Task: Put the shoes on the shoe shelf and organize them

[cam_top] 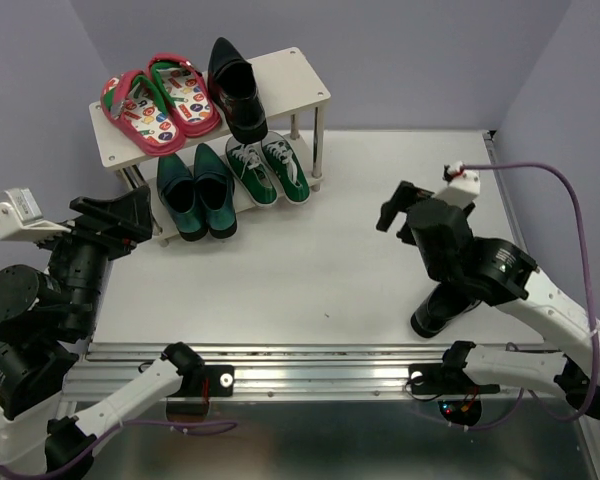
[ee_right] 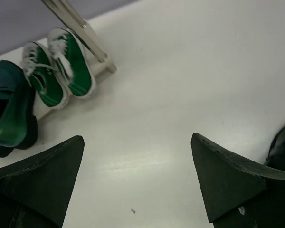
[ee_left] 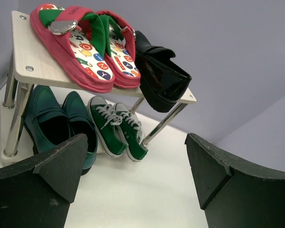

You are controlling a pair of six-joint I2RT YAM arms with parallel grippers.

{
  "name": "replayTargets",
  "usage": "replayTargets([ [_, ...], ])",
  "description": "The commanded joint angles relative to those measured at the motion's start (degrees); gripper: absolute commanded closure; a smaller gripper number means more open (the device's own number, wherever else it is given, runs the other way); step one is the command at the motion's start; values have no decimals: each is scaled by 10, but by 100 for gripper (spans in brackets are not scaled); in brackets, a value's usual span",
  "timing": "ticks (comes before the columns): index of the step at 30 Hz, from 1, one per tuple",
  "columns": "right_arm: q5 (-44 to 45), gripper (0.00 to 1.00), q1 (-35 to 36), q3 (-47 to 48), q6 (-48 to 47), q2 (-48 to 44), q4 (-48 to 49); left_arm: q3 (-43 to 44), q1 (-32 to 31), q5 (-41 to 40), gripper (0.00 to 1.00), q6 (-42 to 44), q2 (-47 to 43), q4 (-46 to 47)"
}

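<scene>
The shoe shelf (cam_top: 292,70) stands at the back left. Its top board (ee_left: 23,51) carries one glossy black dress shoe (cam_top: 237,88) (ee_left: 159,76). Under it sit the dark teal pair (cam_top: 195,192) (ee_left: 54,121) and the green sneakers (cam_top: 268,168) (ee_left: 116,130). A second black shoe (cam_top: 438,312) lies at the front right, partly hidden under my right arm; its edge (ee_right: 282,147) shows in the right wrist view. My left gripper (cam_top: 125,215) (ee_left: 137,154) hangs open in front of the shelf's left end. My right gripper (cam_top: 395,205) (ee_right: 137,142) is open above bare table, holding nothing.
Red flip-flops (cam_top: 160,100) (ee_left: 85,52) with patterned insoles fill the left part of the top board. Purple walls close in behind and at both sides. The white table (cam_top: 330,260) runs between the shelf and the arms; a metal rail (cam_top: 310,375) lines its near edge.
</scene>
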Motion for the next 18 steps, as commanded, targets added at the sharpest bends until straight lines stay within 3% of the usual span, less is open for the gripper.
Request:
replayTargets([
  [1,30,0,-3,-84,327,-80,-232,-23,-2,18,5,14,21,58],
  [8,-58,0,-3,-213,562,-91,-338,-44,-1,47,5,7,36,81],
  [18,-69,3,-3,-363,706,-176,-332,-45,-1,46,5,-2,32,76],
])
